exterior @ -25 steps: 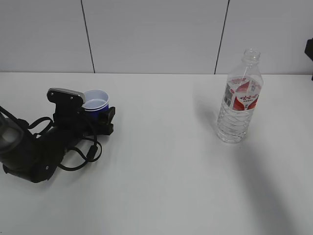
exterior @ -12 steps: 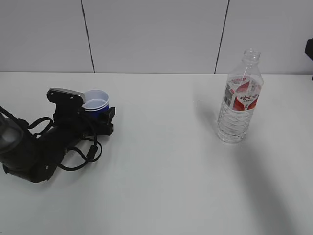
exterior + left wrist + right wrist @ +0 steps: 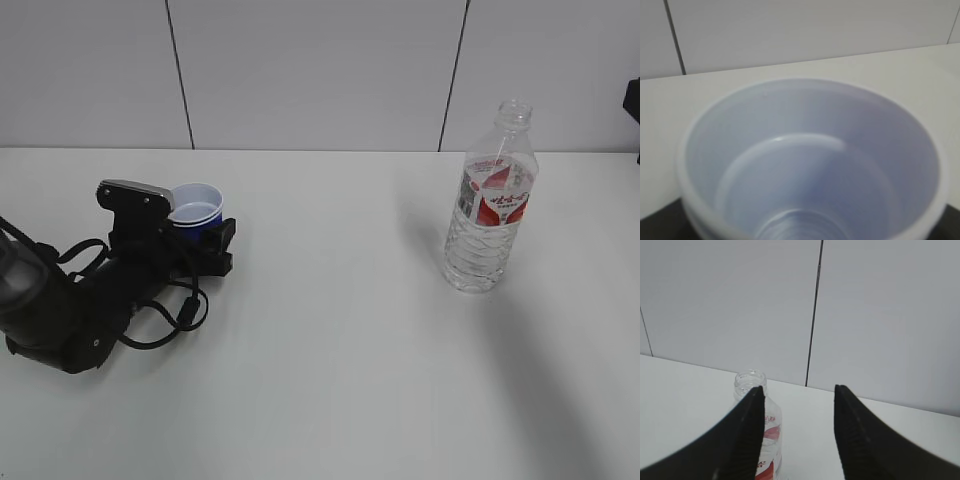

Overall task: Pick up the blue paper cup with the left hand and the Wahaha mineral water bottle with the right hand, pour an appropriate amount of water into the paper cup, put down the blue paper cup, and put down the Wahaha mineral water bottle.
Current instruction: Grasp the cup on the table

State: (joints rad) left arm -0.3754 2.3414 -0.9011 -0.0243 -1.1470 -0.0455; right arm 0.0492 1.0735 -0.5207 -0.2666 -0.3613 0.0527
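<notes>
The blue paper cup (image 3: 197, 212) stands upright on the white table at the left, between the fingers of my left gripper (image 3: 208, 238), which lies low on the table and is still open around the cup's sides. In the left wrist view the cup's white inside (image 3: 810, 165) fills the frame and hides the jaws. The Wahaha mineral water bottle (image 3: 490, 200) stands upright and capless at the right, untouched. My right gripper (image 3: 797, 388) is open, raised and to the right of the bottle (image 3: 771, 432), which shows past its left finger. Only a black part of the right arm (image 3: 633, 105) shows at the exterior view's right edge.
The white table (image 3: 340, 340) runs back to a grey panelled wall (image 3: 320, 70). The left arm's black cable (image 3: 170, 315) loops on the table beside the arm.
</notes>
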